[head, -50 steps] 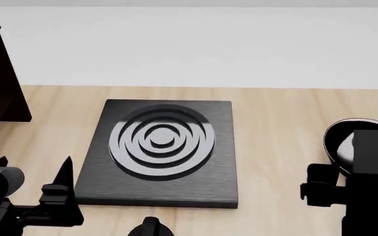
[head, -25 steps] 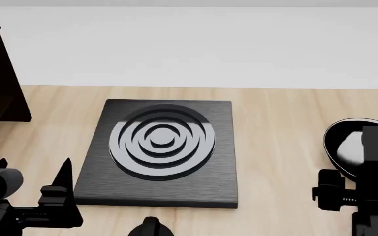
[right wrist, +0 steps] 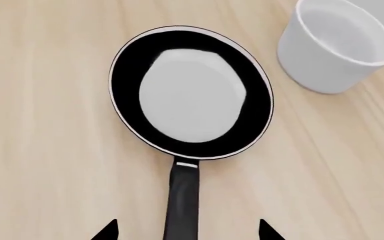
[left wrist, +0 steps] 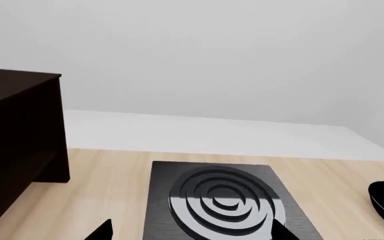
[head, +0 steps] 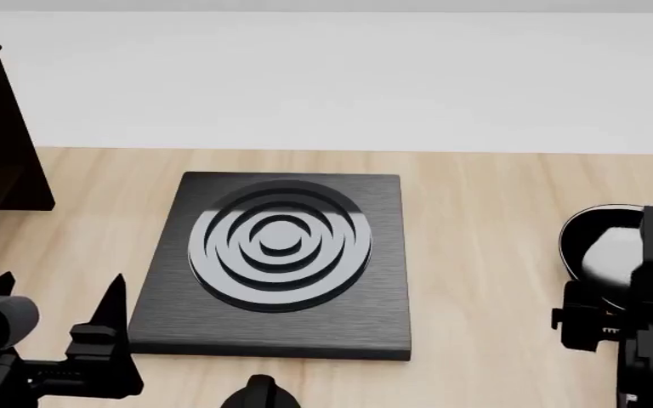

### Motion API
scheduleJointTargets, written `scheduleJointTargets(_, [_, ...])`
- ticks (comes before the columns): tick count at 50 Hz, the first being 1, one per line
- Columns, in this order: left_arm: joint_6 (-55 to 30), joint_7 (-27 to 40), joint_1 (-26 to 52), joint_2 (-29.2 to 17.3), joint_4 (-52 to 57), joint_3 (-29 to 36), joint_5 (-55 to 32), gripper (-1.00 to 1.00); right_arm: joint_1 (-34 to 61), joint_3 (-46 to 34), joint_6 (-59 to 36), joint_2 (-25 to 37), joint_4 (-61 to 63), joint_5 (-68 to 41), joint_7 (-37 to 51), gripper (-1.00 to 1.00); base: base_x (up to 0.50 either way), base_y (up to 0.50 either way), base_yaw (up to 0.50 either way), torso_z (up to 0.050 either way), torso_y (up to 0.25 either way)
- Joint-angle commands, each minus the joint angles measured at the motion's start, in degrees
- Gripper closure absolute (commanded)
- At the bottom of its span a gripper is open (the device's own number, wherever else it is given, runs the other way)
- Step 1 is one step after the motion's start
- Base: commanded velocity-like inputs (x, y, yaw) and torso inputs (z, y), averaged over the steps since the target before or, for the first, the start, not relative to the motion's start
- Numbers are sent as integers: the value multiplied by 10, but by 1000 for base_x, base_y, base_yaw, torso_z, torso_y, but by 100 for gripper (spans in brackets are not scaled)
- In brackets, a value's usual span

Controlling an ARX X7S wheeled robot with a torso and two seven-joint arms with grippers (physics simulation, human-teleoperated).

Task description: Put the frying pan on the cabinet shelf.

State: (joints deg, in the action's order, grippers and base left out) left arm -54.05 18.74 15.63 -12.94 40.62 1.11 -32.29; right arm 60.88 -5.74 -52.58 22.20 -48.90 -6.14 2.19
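The right gripper hovers with its fingers spread above the frying pan's handle, one fingertip to each side, not touching it. The frying pan lies flat on the wooden table, just beside a white pot. In the head view the right arm has slid further right and away from the robot since a second ago, now covering less of the pan. The left gripper waits low at the near table edge, fingers also spread, before the square hob plate. Farther left stands the dark cabinet, well apart from the pan.
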Motion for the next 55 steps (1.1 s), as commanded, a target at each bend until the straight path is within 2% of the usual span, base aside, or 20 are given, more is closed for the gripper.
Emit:
scheduleJointTargets(1, [25, -11, -4, -1, -4, 0, 9, -100, 84, -10, 85, -19, -185, 17, -21, -100, 0, 0, 0, 0, 0])
scheduleJointTargets(6, [28, -9, -4, 0, -5, -5, 6, -100, 124, -19, 121, -26, -257, 26, -25, -100, 0, 0, 0, 0, -106])
scheduleJointTargets(26, [29, -2, -3, -2, -3, -1, -2, -100, 112, -23, 125, -28, -259, 42, -22, -100, 1, 0, 0, 0, -110])
scheduleJointTargets(55, [21, 10, -1, -12, 6, 7, -13, -100, 103, -20, 109, -19, -260, 50, -30, -100, 0, 0, 0, 0, -53])
